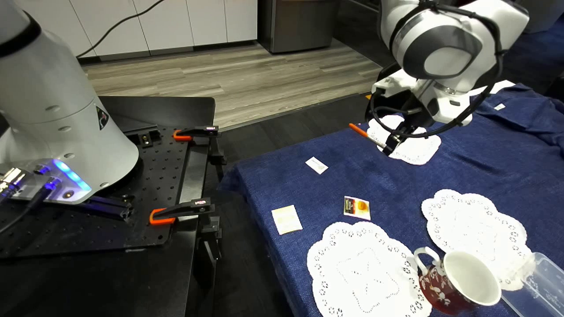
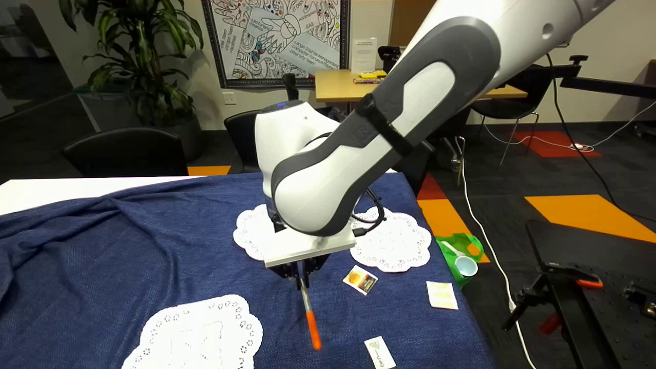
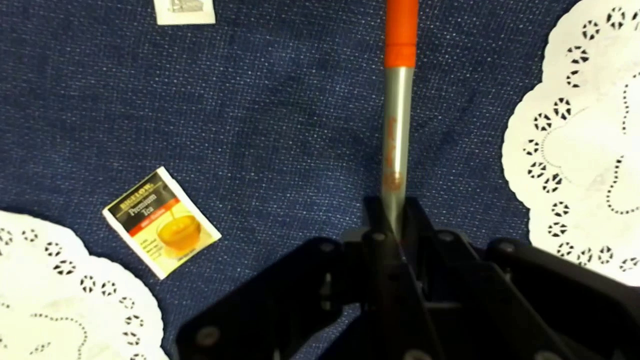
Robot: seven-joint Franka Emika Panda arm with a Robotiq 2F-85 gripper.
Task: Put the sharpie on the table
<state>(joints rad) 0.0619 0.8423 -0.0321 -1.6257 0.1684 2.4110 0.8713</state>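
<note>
The sharpie, a slim pen with an orange cap and grey barrel, shows in both exterior views (image 1: 366, 134) (image 2: 309, 314) and in the wrist view (image 3: 398, 100). My gripper (image 1: 389, 146) (image 2: 302, 281) (image 3: 393, 212) is shut on the barrel's end, which is hidden between the fingers. The orange cap points away from the gripper. The sharpie is held over the navy blue cloth of the table (image 1: 273, 176) (image 2: 128, 251) (image 3: 280, 125) and appears apart from it. Its exact height is hard to tell.
White lace doilies (image 1: 365, 268) (image 2: 205, 333) (image 3: 585, 165) lie on the cloth. Several small packets lie near, including a tea packet (image 3: 161, 222) and a white card (image 2: 380, 352). A red mug (image 1: 458, 281) stands beside a clear plastic container (image 1: 542, 286). A black bench (image 1: 132, 264) stands apart.
</note>
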